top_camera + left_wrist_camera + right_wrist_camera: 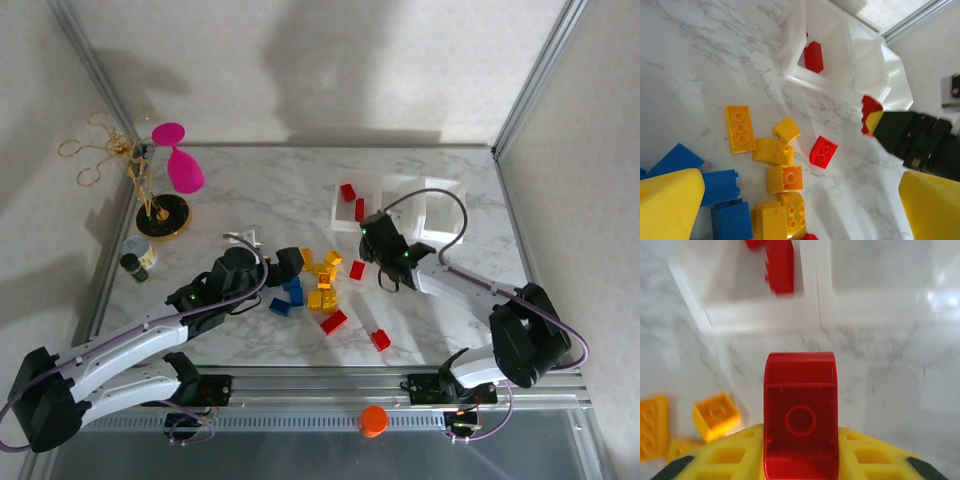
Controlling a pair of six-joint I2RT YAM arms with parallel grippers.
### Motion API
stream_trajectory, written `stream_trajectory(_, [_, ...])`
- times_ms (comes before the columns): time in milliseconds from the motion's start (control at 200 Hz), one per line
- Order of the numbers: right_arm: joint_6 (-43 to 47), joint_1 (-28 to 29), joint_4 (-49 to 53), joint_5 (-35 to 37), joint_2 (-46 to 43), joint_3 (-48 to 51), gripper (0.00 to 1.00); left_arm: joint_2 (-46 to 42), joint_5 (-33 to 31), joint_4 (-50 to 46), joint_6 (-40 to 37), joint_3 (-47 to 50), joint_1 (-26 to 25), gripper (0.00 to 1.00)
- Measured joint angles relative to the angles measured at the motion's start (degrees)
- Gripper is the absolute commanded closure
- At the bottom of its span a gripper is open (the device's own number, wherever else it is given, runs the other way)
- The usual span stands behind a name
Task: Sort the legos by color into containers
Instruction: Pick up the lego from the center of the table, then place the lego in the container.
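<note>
My right gripper (377,238) is shut on a red lego (800,415), hollow underside facing the wrist camera, held just short of the containers (431,187). The leftmost bin (760,317) holds two red legos (347,192). From the left wrist view, the held red lego (870,107) is in the right gripper's fingers beside the bins (840,45). My left gripper (800,212) is open over the loose pile: yellow legos (785,177), blue legos (722,187) and a red lego (823,151) on the table. In the top view the left gripper (298,266) hovers at the pile's left edge.
Loose red legos lie at the front (334,321) (380,340) and near the right gripper (357,270). At the left stand a pink balloon-shaped ornament (178,158), a gold wire stand (160,215) and a small black-capped jar (138,262). Metal frame posts border the table.
</note>
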State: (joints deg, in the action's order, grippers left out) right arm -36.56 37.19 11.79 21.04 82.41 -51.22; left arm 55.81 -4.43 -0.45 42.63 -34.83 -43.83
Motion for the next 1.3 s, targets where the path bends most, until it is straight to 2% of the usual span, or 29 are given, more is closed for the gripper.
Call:
stream_trajectory(391, [8.17, -6.71, -4.33, -1.81, 23.93, -23.58, 0.68, 8.31, -1.60, 2.67, -2.27, -5.27, 3.85, 0.00])
stream_trajectory(441, [8.98, -7.28, -4.59, -1.97, 26.53, -26.12, 0.65, 9.38, -1.38, 2.91, -2.54, -5.90, 4.68, 0.00])
stream_trajectory(531, [10.23, -7.98, -4.44, -2.21, 30.80, -30.49, 0.51, 10.49, -1.18, 3.08, -2.84, -6.45, 5.90, 0.00])
stream_trajectory(616, [11.13, -8.24, -4.17, -2.21, 33.16, -33.35, 0.49, 10.80, -1.14, 3.13, -3.52, -6.84, 6.49, 0.00])
stream_trajectory(696, [11.63, -8.24, -4.22, -2.73, 33.20, -33.59, 0.45, 10.80, -0.76, 3.10, -4.11, -7.45, 6.51, 0.00])
stream_trajectory(856, [11.93, -8.07, -3.52, -3.63, 31.30, -32.94, 0.44, 10.80, 0.44, 2.99, -4.96, -8.70, 6.54, 0.00])
stream_trajectory(1096, [10.97, -6.25, -3.02, -4.76, 18.08, -22.64, 0.38, 9.84, 3.34, 2.73, -4.94, -8.50, 6.54, 0.00])
stream_trajectory(1297, [8.22, -3.91, -1.90, -4.76, 11.98, -14.88, 0.32, 5.86, 4.68, 1.68, -4.85, -6.47, 5.81, 0.00])
